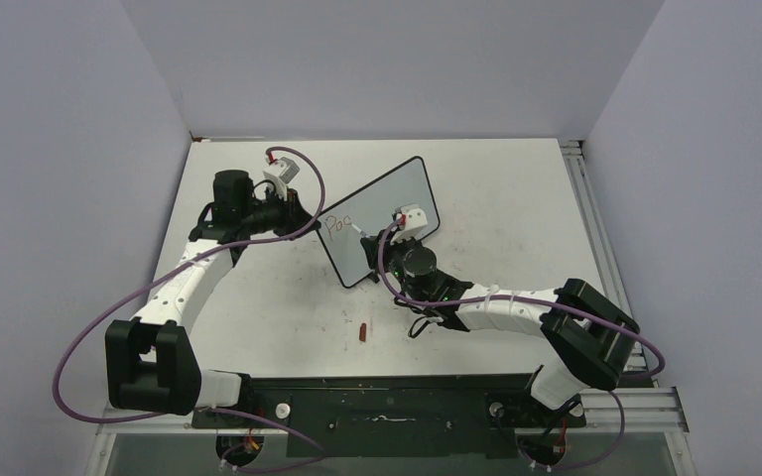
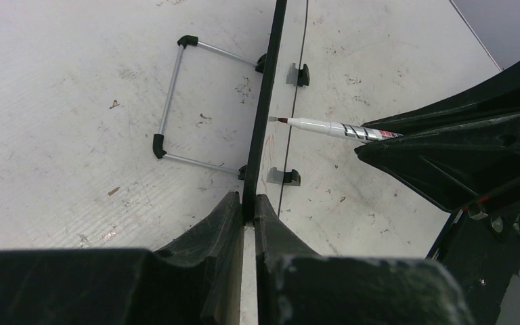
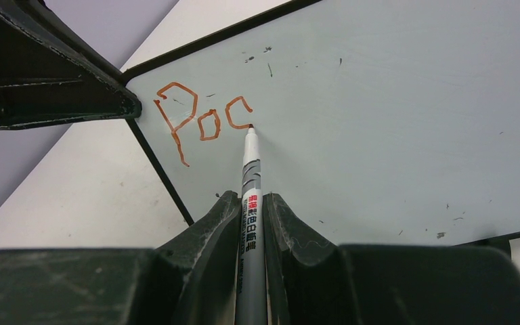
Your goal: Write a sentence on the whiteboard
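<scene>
The whiteboard (image 1: 387, 203) stands tilted at the middle of the table, black-framed with a grey-white face (image 3: 379, 115). My left gripper (image 1: 310, 216) is shut on its left edge; in the left wrist view the board (image 2: 265, 101) shows edge-on between the jaws of that gripper (image 2: 249, 203). The sentence (image 3: 203, 122) reads "Poc" in orange-red letters near the board's left end (image 1: 337, 224). My right gripper (image 3: 249, 203) is shut on a grey marker (image 3: 251, 179), whose tip touches the end of the "c". The marker also shows in the left wrist view (image 2: 325, 126).
A small red cap (image 1: 362, 331) lies on the white tabletop (image 1: 258, 297) in front of the board. The board's wire stand (image 2: 169, 101) and black feet (image 2: 286, 177) rest on the table. Grey walls close in on three sides.
</scene>
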